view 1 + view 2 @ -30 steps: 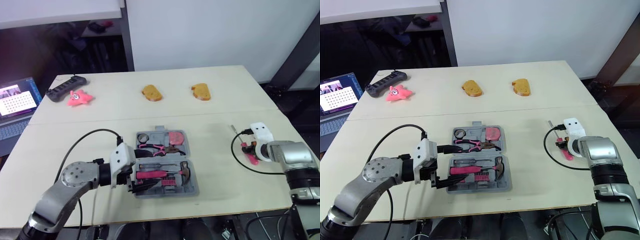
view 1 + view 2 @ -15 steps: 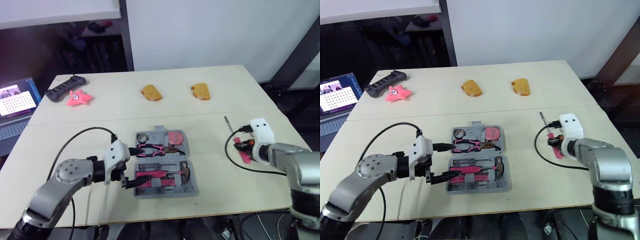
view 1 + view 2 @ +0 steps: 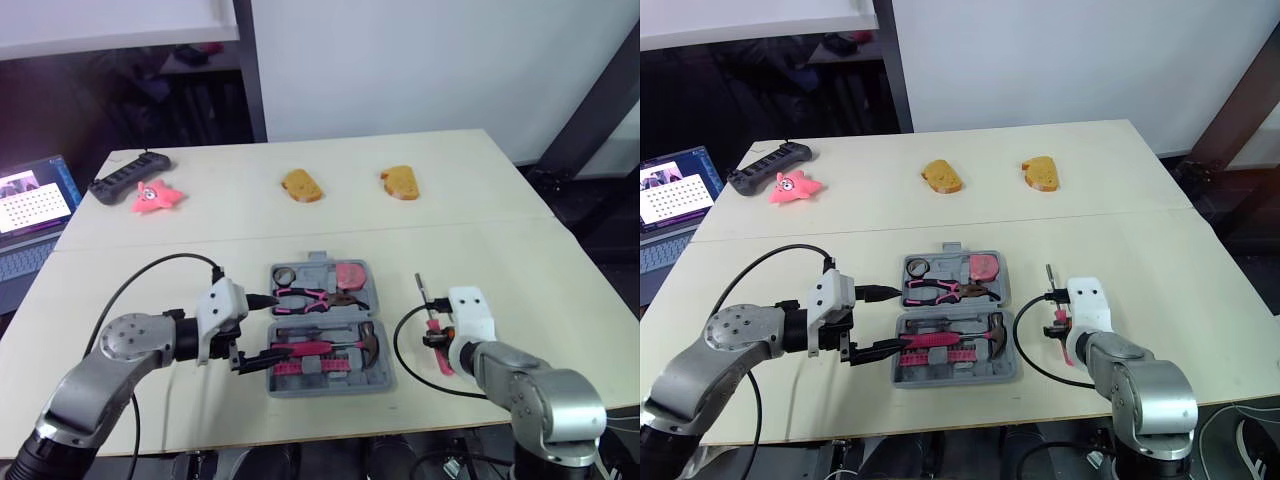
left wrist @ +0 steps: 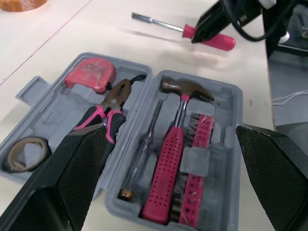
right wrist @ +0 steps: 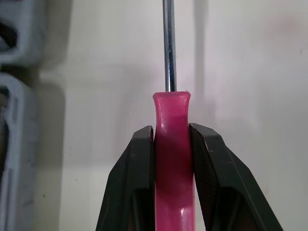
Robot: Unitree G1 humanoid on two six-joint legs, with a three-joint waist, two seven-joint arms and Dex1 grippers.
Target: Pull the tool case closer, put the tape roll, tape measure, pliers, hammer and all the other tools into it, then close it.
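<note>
The grey tool case (image 3: 384,375) lies open near the table's front edge. It holds a tape roll (image 3: 285,273), a pink tape measure (image 3: 350,272), pliers (image 3: 315,297), a pink-handled hammer (image 3: 330,348) and a row of bits (image 4: 197,163). My left gripper (image 3: 272,325) stands open at the case's left side, its fingers pointing at the case. Right of the case, my right gripper (image 3: 435,337) is shut on the pink handle of a screwdriver (image 5: 172,144), just above the table. The screwdriver's steel shaft (image 5: 168,43) points away from me.
Two orange bread-like pieces (image 3: 302,185) (image 3: 401,183) lie at the back of the table. A pink star toy (image 3: 157,196) and a black power strip (image 3: 130,175) sit at the back left. A laptop (image 3: 30,215) stands off the table's left edge.
My right gripper has carried the screwdriver leftwards, from near the table's right edge to just beside the case. My left gripper has drawn back a little from the case's left edge.
</note>
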